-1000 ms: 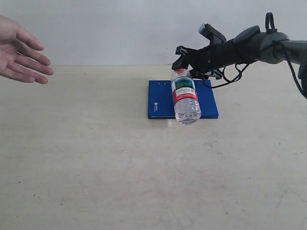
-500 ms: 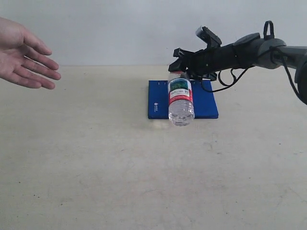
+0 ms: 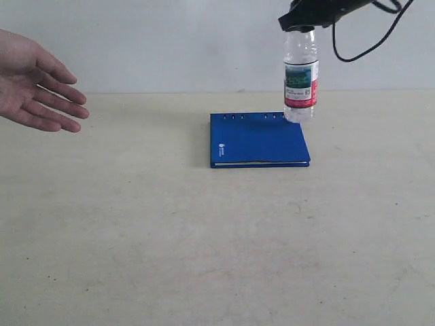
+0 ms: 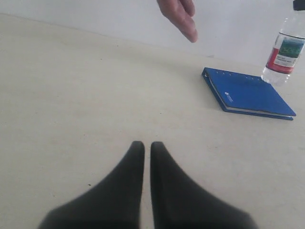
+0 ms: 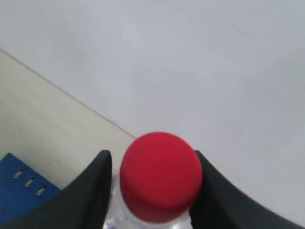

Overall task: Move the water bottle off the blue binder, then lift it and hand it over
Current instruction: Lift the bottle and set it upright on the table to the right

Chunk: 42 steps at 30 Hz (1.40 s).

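1. Two grippers show. The right gripper (image 3: 300, 27) sits at the upper right of the exterior view, mostly cut off by the top edge, with a black cable looping beside it.
2. Its black fingers (image 5: 93, 191) are clamped on the neck of the water bottle (image 3: 300, 78), one on each side just under the red cap (image 5: 161, 175).
3. The left gripper (image 4: 147, 147) shows only in its own wrist view. It is well above the bare table (image 3: 136, 238) with its jaws drawn together, only a thin slit between them and nothing in it.
4. An open hand (image 3: 37, 81) reaches in at the upper left of the exterior view, fingers spread and pointing right, well apart from the bottle.
5. The water bottle hangs upright from the right gripper. It is clear plastic, and its label runs green at the top, white in the middle and red at the bottom.
6. In the exterior view the bottle's base overlaps the far right corner of the blue binder (image 3: 258, 139). Whether the two touch cannot be told.
7. The blue binder lies flat and closed at the middle of the table. It has punched holes along its far edge, a small white logo near its left edge and white pages along its near edge.
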Motion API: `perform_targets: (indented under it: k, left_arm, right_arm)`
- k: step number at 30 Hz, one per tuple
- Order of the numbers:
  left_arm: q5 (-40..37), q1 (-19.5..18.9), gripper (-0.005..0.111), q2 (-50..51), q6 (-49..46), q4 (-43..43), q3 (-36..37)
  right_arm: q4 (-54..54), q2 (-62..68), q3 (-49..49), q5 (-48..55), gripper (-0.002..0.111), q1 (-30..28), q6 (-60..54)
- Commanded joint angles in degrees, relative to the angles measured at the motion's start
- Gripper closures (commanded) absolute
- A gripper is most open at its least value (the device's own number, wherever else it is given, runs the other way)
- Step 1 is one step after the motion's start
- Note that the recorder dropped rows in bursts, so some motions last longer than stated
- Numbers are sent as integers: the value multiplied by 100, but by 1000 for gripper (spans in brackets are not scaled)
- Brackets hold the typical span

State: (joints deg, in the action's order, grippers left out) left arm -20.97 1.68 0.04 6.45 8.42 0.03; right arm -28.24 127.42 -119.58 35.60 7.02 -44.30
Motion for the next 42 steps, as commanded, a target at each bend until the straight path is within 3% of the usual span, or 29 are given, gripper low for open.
perform_targets:
  k: [1,10,20,22,27,29,42]
  left_arm:
    - [54,24,102,-4,-2,-33,-3]
    - [54,24,102,-4,-2,-33,-3]
    - [54,24,102,-4,-2,-33,-3]
    - [54,24,102,-4,-2,-33,-3]
    - [54,24,102,-4,-2,-33,-3]
    - [54,24,102,-4,-2,-33,-3]
    - [54,24,102,-4,-2,-33,-3]
  right_arm:
    - [689,-167,3,-49,108,-468,688]
    - [625,-167,3,772,108,-1333,779]
    - [474,-167,3,1305,107,-1416,610]
    - [495,-167,3,1461,100,-1416,610]
    - [495,-167,3,1632,64,-1416,522]
    - [495,-167,3,1642,56,-1416,522]
    - [386,-1422,3,1690,56,-1391,594]
